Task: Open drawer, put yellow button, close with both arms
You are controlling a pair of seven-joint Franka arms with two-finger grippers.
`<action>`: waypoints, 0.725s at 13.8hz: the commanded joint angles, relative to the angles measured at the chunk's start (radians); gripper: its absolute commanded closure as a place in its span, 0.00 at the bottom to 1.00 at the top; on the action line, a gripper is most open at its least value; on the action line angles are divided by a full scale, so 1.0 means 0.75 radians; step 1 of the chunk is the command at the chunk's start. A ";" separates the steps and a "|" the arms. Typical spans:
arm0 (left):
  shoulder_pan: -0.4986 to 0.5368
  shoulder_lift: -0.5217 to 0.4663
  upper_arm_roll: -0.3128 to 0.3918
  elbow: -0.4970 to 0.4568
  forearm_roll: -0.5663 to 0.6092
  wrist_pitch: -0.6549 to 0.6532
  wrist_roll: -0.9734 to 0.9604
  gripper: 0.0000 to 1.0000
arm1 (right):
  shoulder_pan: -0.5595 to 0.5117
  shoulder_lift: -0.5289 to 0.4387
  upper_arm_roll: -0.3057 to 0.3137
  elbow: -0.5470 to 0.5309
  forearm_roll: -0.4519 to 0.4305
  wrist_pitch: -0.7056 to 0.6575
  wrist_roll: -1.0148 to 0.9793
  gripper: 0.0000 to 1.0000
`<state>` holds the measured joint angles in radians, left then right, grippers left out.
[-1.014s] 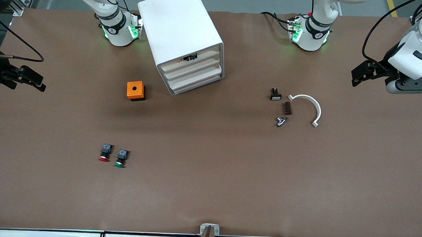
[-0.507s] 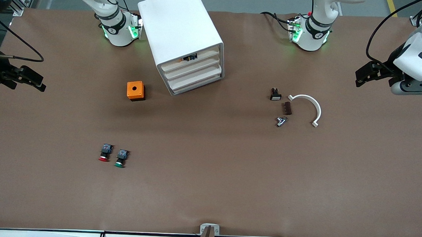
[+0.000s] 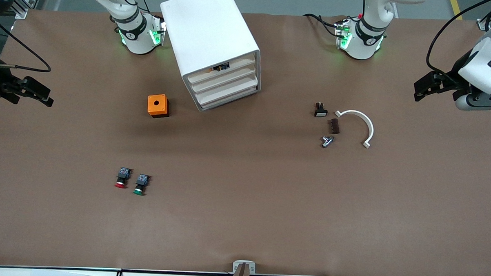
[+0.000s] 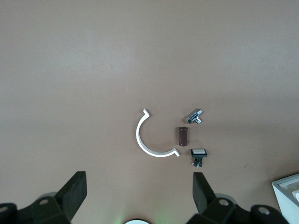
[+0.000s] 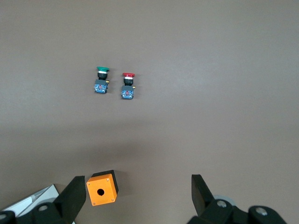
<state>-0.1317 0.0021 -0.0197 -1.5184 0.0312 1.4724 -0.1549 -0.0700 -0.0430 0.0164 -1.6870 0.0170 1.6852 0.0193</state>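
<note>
Drawer [image 3: 221, 69]: top shallow white plastic tray of boxy smooth white cabinet [image 3: 210, 34], pushed in. Yellow button [image 3: 220, 67]: dark blocky body plus orange sliver visible in gap above drawer front, mostly hidden. Left gripper [image 3: 425, 85] over table at left arm's end, fingers [image 4: 74, 191] spread wide, empty. Right gripper [image 3: 36, 94] over right arm's end, fingers [image 5: 201, 189] spread, empty; arm cut off at edge.

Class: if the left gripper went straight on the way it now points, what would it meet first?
Probably bare table: the open left gripper faces down, and the white curved bracket lies nearest that line, though depth is unclear.
</note>
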 commanded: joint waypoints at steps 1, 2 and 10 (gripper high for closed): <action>0.004 -0.011 0.004 0.004 -0.003 -0.010 0.031 0.00 | -0.013 -0.018 0.007 -0.017 -0.004 0.005 -0.011 0.00; 0.004 -0.015 0.004 -0.006 -0.009 -0.028 0.029 0.00 | -0.011 -0.020 0.007 -0.017 -0.004 0.005 -0.011 0.00; 0.041 -0.140 0.002 -0.160 -0.017 0.035 -0.008 0.00 | -0.011 -0.018 0.007 -0.017 -0.004 0.003 -0.011 0.00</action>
<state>-0.1170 -0.0501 -0.0191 -1.5824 0.0312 1.4703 -0.1610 -0.0700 -0.0430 0.0164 -1.6871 0.0170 1.6852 0.0193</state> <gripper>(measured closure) 0.000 0.000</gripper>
